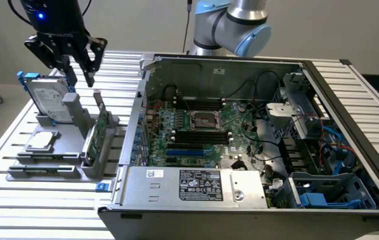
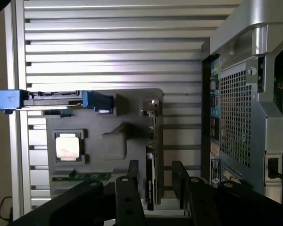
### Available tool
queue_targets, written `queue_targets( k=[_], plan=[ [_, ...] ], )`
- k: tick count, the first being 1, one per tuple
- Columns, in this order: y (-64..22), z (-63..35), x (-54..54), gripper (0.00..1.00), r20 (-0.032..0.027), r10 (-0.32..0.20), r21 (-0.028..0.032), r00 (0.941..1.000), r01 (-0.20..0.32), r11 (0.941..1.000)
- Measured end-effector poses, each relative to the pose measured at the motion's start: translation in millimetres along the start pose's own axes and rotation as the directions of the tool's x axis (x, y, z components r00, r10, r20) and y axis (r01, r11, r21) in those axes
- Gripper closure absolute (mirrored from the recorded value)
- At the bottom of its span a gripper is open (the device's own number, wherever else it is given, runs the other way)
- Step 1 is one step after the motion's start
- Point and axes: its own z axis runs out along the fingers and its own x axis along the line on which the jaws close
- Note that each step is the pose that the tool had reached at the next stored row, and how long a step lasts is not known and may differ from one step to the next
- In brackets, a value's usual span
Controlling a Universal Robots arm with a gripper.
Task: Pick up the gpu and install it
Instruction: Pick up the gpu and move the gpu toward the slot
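- Slatted metal table (image 1: 16, 210), running under everything in the exterior view.
- Open computer case (image 1: 216, 67), filling the middle and the exterior view's right; motherboard (image 1: 189, 145) on its floor with a square processor socket (image 1: 203, 120) near the middle.
- Silver power supply (image 1: 196, 186) with a black label, lower middle.
- Blue plastic cage (image 1: 329, 192), lower right corner of the case.
- Grey holder (image 1: 76, 110) on the table at the exterior view's left, just beside the case.
- Silver hard drive (image 1: 43, 97) with blue rails, upright in the holder.
- Processor chip (image 1: 41, 141), flat in a holder recess.

Gripper (image 2: 154, 170) fingers part open either side of edge-on gpu (image 2: 151, 136) standing in grey holder (image 2: 108, 141), cpu chip (image 2: 68, 146) in same holder
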Motion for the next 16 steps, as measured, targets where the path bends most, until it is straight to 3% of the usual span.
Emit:
queue_targets(
  k=[16],
  plan=[
    [-12.8, 28.5, -0.6, 0.58, -0.0002, -0.004, 0.0036, 1.0000, 0.004, 1.0000]
  ],
)
